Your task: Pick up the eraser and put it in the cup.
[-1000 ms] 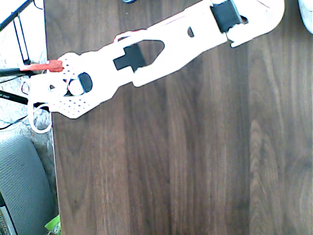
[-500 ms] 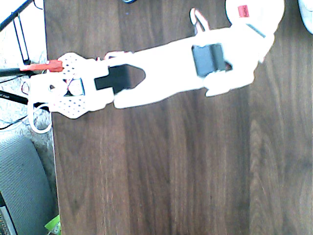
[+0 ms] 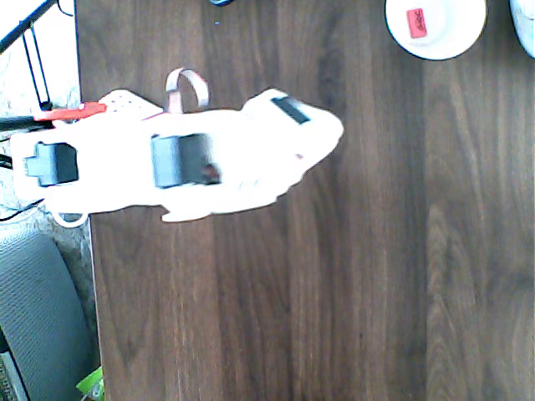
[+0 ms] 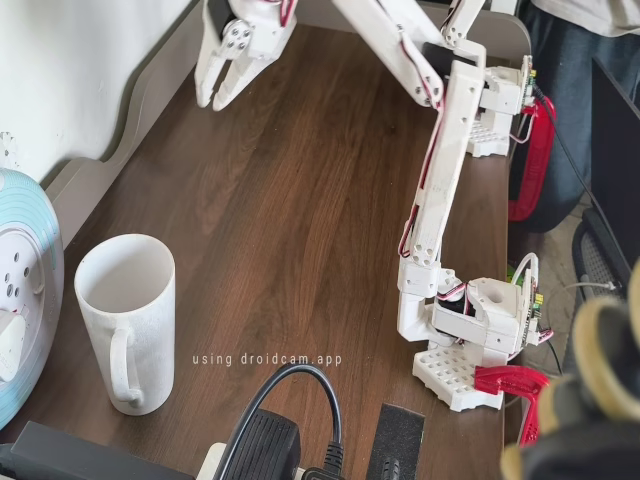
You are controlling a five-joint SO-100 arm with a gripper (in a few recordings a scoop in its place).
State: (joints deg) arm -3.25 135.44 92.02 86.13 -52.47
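Fixed view first: finds the gripper (image 4: 210, 100) high at the top left, jaws a little apart with nothing between them, fingers pointing down over the dark wooden table (image 4: 300, 230). Hangs well apart from the cup (image 4: 125, 320), upright near the bottom left, handle toward the camera.

Seen from above, has pulled back since half a second ago. Then stretched across to the cup and covered its lower part. Now folded toward the left edge as the white arm (image 3: 226, 159), leaving the cup (image 3: 435, 29) bare at the top right.

Shows the eraser (image 3: 415, 18) lying inside that cup, a small red-edged patch left of centre (print too blurred to read), far from the jaws.

Cannot make out the fingers from above, washed out against the white arm. Cannot see down to the eraser in the fixed view, with the cup's wall in the way. Cuts off the cup's upper rim at the overhead picture's top edge.
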